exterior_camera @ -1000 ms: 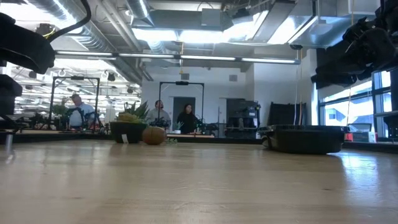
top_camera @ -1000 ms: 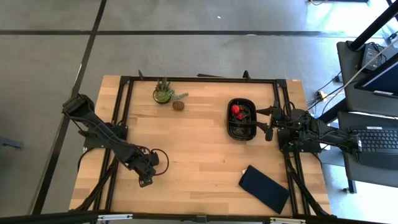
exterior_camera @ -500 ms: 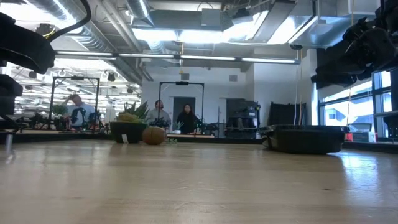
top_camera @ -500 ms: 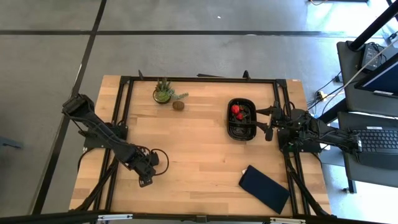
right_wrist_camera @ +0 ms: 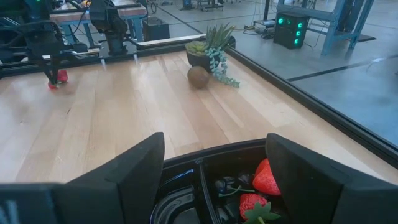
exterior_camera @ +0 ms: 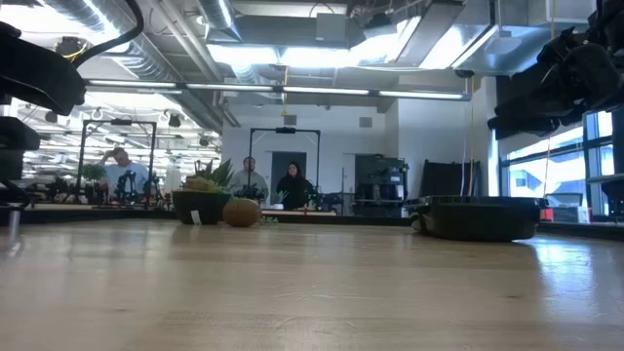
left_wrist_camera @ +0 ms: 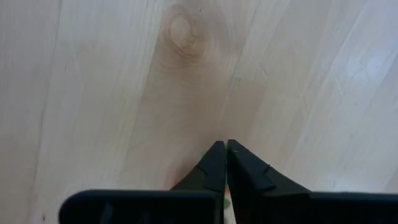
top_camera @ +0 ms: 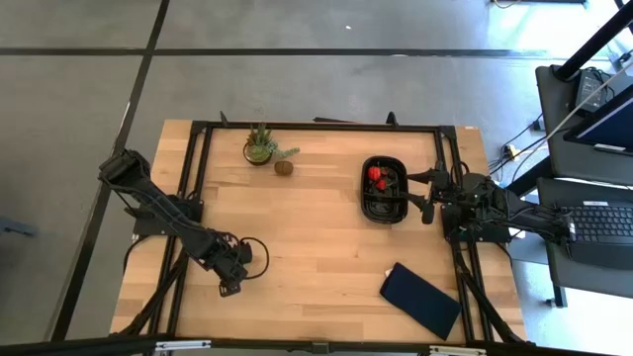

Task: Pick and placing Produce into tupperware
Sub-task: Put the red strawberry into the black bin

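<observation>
The black tupperware (top_camera: 384, 190) stands at the table's right, with two red strawberries (right_wrist_camera: 266, 177) and dark pieces inside. The brown round fruit (top_camera: 284, 167) rests on the table at the far side, next to the potted plant. My right gripper (top_camera: 422, 196) is open and empty just right of the tupperware, its fingers over the rim (right_wrist_camera: 205, 163). My left gripper (top_camera: 229, 287) is shut, pointing down at the near left of the table (left_wrist_camera: 224, 144). In the right wrist view a small red strawberry (right_wrist_camera: 57, 76) shows at its tips. My left gripper stands right at the red strawberry (right_wrist_camera: 57, 76) on the table. Its own wrist view shows the fingertips (left_wrist_camera: 214, 155) closed together over bare wood, so I cannot tell whether it touches the fruit.
A small green potted plant (top_camera: 260, 146) stands at the far side. A flat dark-blue rectangle (top_camera: 420, 300) lies at the near right. Black frame rails (top_camera: 198, 168) run along the table's left, far and right sides. People show in the room beyond (exterior_camera: 292, 185).
My left gripper has closed without moving from its place. The right arm and the fruit have kept still.
</observation>
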Controlling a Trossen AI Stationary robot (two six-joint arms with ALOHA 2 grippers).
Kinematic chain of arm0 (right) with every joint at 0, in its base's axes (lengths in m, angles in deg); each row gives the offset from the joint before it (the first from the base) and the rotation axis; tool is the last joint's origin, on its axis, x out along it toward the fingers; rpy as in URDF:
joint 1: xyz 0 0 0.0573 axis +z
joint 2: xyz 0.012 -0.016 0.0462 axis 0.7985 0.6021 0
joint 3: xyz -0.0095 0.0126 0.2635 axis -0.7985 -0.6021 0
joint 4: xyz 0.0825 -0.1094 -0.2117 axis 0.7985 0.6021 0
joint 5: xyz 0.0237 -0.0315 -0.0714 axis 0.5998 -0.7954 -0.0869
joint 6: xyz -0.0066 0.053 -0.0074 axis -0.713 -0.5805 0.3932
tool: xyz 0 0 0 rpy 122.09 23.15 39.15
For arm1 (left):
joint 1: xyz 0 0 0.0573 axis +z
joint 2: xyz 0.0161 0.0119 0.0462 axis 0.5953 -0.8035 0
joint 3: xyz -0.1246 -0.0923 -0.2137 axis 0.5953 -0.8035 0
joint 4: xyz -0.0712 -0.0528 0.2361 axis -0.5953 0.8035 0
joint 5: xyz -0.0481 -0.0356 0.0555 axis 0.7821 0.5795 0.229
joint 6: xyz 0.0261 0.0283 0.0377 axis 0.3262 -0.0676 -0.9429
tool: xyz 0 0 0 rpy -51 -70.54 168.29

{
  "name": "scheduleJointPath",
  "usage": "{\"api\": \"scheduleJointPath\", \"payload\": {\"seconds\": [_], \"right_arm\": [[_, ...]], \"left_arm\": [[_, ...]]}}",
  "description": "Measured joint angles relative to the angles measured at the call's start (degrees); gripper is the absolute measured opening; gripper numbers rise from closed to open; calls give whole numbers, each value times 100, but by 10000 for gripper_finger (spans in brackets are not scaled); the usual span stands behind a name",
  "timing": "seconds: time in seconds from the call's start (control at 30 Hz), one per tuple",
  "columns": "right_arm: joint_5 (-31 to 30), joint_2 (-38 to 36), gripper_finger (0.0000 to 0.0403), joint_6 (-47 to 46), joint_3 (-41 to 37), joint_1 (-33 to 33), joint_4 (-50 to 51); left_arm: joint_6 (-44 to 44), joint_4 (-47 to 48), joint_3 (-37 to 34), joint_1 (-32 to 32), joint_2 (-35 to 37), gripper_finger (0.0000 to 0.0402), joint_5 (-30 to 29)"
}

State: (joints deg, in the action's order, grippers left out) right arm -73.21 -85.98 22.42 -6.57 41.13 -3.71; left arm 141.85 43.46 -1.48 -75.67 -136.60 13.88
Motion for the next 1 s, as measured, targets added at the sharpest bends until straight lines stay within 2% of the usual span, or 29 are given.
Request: {"api": "scheduleJointPath", "payload": {"seconds": [0.3,0.6,0.77,1.0], "right_arm": [[-1,0,282,0,0,1,0],[-2,0,282,22,0,2,0],[-2,0,282,58,0,2,0],[-2,2,282,186,0,2,0]], "left_arm": [[-202,-5,0,227,0,3,0],[-1770,-176,0,1274,0,4,22],[-3275,-1012,0,2196,0,2,754],[-5579,-3231,0,3527,0,3,1961]]}}
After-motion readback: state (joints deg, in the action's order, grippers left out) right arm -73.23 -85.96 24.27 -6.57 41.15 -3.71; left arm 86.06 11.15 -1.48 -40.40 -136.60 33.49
